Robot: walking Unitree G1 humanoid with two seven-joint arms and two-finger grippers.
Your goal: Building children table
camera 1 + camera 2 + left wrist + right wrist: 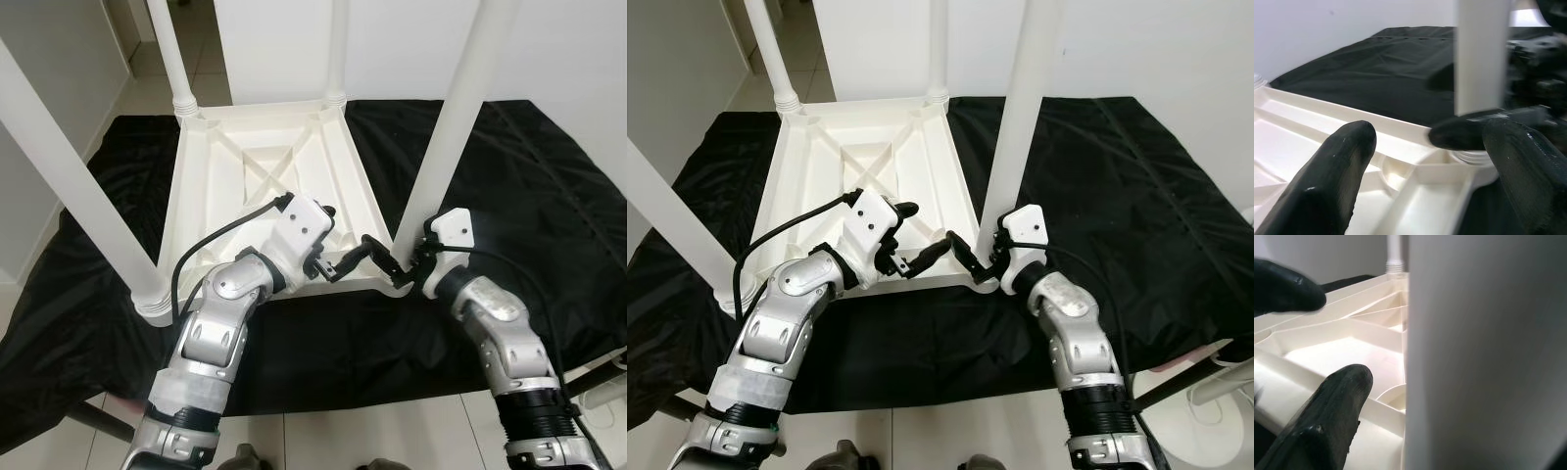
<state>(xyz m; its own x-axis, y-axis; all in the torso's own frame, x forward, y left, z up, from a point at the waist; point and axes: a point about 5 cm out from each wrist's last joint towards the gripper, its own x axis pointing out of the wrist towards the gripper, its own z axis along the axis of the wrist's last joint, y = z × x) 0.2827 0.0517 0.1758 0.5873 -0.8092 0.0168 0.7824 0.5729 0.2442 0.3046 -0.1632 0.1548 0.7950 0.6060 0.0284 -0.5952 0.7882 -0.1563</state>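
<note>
We see a white plastic children's table (265,186) lying upside down at the centre of the frame on a black cloth (549,215), its four legs pointing up. Our left gripper (345,257) sits at the table's near edge, lower centre, fingers spread apart, one finger (1337,171) over the ribbed underside and the other reaching toward the near right leg (456,117). Our right gripper (409,269) is at that leg's base, right of centre; its fingers (1327,421) stand either side of the leg, though we cannot tell whether they grip it.
</note>
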